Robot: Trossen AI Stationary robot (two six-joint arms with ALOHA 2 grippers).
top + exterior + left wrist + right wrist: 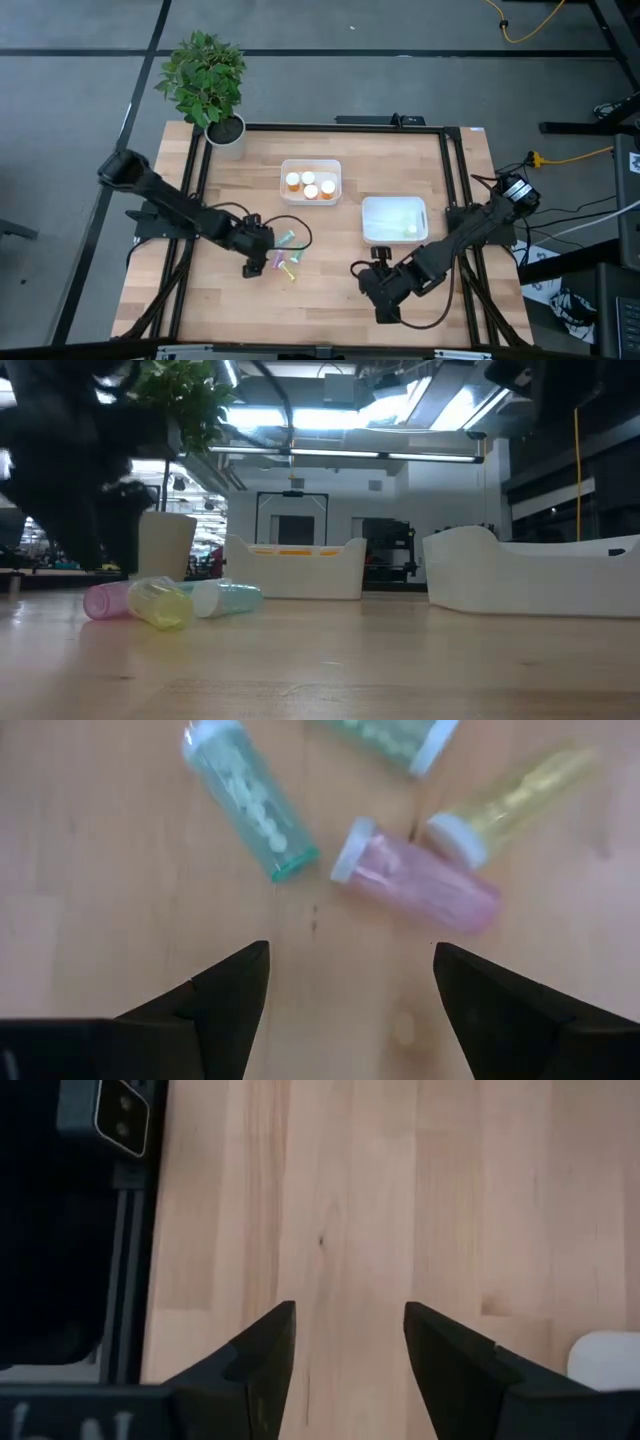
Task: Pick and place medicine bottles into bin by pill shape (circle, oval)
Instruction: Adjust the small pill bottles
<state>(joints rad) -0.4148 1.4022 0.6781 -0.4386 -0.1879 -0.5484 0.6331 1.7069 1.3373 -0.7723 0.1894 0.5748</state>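
The high camera looks straight down on the whole table [330, 290]. The low one sits at tabletop height, facing the room. Both wrist cameras look closely down at the wood; low and left-wrist views probably share the pastel bottles [415, 890].

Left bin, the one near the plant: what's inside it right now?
The left bin holds four orange bottles with white caps, standing upright. Their caps cover the pills, so shape can't be checked. The low view shows the bin's wall and a bit of orange above it.

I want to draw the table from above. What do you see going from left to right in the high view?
Potted plant → left end effector → pastel bottles → tray with orange bottles → right end effector → white tray.
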